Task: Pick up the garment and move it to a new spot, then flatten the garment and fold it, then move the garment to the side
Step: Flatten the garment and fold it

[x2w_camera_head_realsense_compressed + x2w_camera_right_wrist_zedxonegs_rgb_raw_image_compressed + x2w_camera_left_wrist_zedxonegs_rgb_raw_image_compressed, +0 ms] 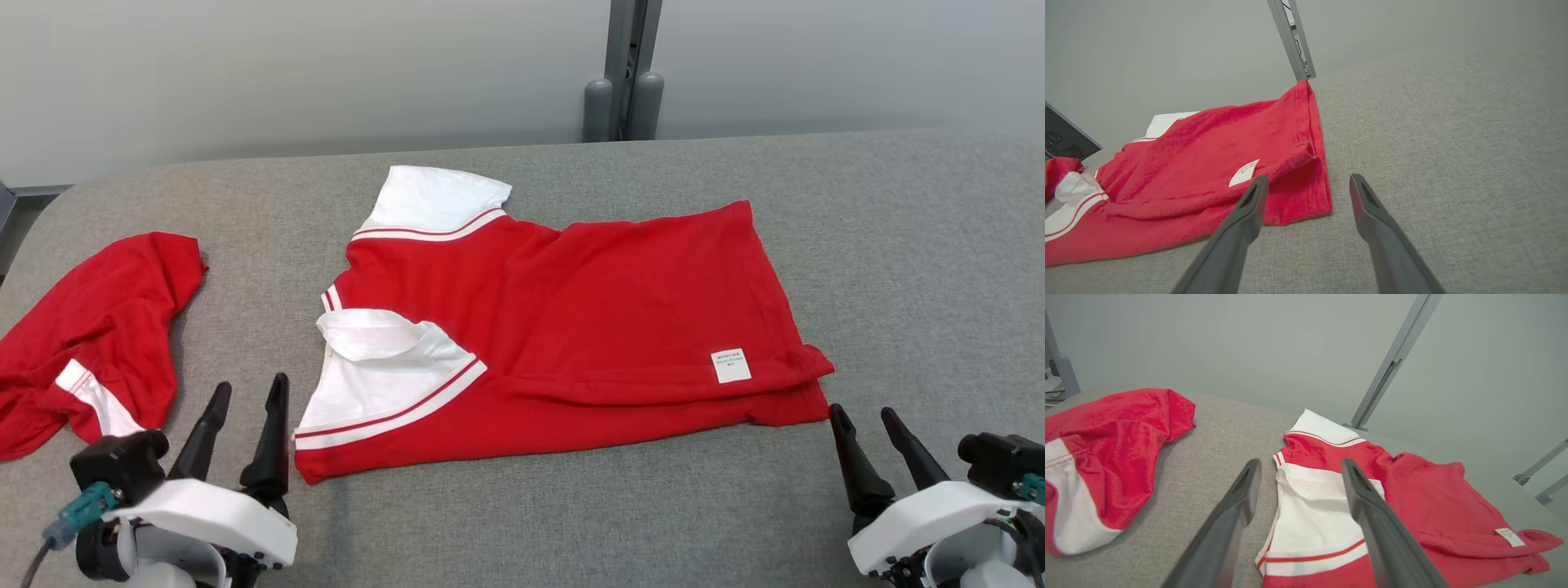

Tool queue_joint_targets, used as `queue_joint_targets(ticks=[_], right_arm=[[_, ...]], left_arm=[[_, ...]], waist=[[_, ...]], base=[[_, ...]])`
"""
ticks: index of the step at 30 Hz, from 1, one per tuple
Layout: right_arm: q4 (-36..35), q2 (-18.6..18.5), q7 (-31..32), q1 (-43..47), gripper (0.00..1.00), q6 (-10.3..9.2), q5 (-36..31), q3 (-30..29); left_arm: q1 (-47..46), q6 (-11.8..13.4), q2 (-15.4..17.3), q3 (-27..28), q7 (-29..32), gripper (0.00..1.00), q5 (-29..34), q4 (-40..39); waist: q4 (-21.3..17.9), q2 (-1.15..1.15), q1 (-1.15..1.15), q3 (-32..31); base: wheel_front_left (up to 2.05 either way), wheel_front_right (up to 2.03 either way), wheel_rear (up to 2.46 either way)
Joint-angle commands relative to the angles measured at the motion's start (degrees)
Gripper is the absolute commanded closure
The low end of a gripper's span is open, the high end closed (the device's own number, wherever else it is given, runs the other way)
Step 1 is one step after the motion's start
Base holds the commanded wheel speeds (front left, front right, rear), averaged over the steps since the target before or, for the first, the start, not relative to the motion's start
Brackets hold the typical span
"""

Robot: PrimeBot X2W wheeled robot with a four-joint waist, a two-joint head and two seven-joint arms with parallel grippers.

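The red-and-white shirt (571, 327), half folded, may fall open if the left end effector (251, 384) and right end effector (860, 411), both spread empty, pinch only its top layer.

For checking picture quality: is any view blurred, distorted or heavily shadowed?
Head view: sharp, evenly lit, soft shadow beside the crumpled garment. Left wrist view: wide-angle bending, near fingers slightly soft. Right wrist view: table weave sharp, no glare.
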Motion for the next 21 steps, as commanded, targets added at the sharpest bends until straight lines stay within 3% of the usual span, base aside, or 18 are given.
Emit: queue_joint_targets(ticks=[1, 7, 21], right_arm=[[1.2, 0.2, 0.2, -1.6, 0.0, 0.0, -0.2, 0.3], [7.0, 0.6, 1.0, -5.0, 0.0, 0.0, 0.7, 1.6], [16.6, 0.8, 4.3, -12.6, 0.0, 0.0, 0.8, 5.4]], left_arm=[[0.6, -0.1, -0.8, 0.6, 0.0, 0.0, 2.3, 0.7], [1.9, -0.5, -4.8, 0.8, 0.0, 0.0, 7.8, 5.7], [-4.1, -6.6, -8.6, -3.9, 4.4, 0.0, 6.9, 20.6]], waist=[[0.0, 0.0, 0.0, 0.2], [0.6, 0.0, 0.0, 0.5], [0.4, 0.0, 0.0, 2.3]], base=[[0.0, 0.0, 0.0], [0.0, 0.0, 0.0], [0.0, 0.0, 0.0]])
